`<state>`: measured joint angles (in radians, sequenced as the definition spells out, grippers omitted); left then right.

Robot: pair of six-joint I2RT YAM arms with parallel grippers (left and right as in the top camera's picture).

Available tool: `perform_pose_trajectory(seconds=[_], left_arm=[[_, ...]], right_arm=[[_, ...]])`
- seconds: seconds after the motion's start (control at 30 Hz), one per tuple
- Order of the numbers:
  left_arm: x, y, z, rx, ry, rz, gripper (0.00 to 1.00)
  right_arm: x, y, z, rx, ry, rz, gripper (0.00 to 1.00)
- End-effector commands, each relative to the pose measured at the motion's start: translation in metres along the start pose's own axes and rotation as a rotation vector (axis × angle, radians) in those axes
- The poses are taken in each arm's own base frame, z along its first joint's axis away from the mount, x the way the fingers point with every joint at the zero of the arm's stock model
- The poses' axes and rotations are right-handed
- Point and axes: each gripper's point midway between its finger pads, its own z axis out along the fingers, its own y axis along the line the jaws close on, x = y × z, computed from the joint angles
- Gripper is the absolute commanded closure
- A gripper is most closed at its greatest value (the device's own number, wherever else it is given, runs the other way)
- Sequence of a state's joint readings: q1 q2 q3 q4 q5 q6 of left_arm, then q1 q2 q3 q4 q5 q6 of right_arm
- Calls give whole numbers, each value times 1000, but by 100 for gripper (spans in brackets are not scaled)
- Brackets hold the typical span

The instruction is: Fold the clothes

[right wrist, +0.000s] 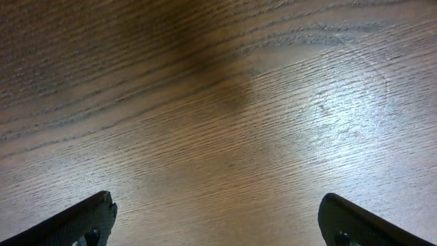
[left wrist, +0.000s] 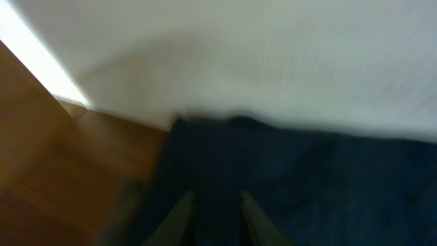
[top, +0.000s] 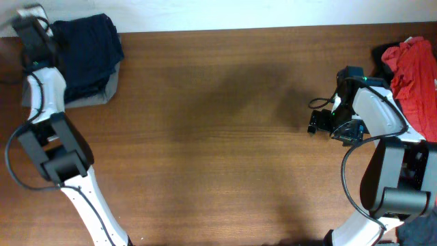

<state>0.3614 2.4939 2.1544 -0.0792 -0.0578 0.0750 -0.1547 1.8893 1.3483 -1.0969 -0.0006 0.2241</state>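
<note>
The dark navy-blue trousers (top: 85, 48) lie bunched on a grey garment (top: 95, 92) at the table's back left corner. My left gripper (top: 33, 29) is at the pile's left edge. In the blurred left wrist view its fingers (left wrist: 216, 208) stand a narrow gap apart over the left edge of the navy cloth (left wrist: 328, 184); I cannot tell whether they pinch it. My right gripper (top: 315, 123) hangs wide open and empty over bare wood (right wrist: 215, 205). A red garment (top: 418, 68) lies at the right edge, with dark cloth (top: 379, 53) behind it.
The wooden table (top: 218, 150) is bounded by a white wall (left wrist: 273, 61) along its back edge. The right arm's base and cables (top: 403, 171) stand at the right edge, and the left arm (top: 58, 157) reaches up the left side.
</note>
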Motion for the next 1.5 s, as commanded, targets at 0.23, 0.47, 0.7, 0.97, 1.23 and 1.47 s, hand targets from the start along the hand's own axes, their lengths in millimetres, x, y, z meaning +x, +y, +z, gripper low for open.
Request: perform_pose_trajectory(seconds=[0.23,0.47,0.7,0.97,1.23,1.47], left_arm=[[113,7,44,-57,183,92,90],[9,9,14,-73,-40,76,83],[-28,-3,-1,-31,-120,68,78],[20,-44,17,151,-30,83,58],[98,-85,43,215,86,103,49],[102,-105,42,240,92,116,45]], right_arm=[[-4,0,-12,-7,-37,-3,1],[-4,0,-12,-7,-37,-3,1],[-4,0,-12,-7,-37,-3,1],[-4,0,-12,-7,-37,-3,1],[-4,0,-12,-7,-37,-3,1],[-4,0,-12,-7,-37,-3,1]])
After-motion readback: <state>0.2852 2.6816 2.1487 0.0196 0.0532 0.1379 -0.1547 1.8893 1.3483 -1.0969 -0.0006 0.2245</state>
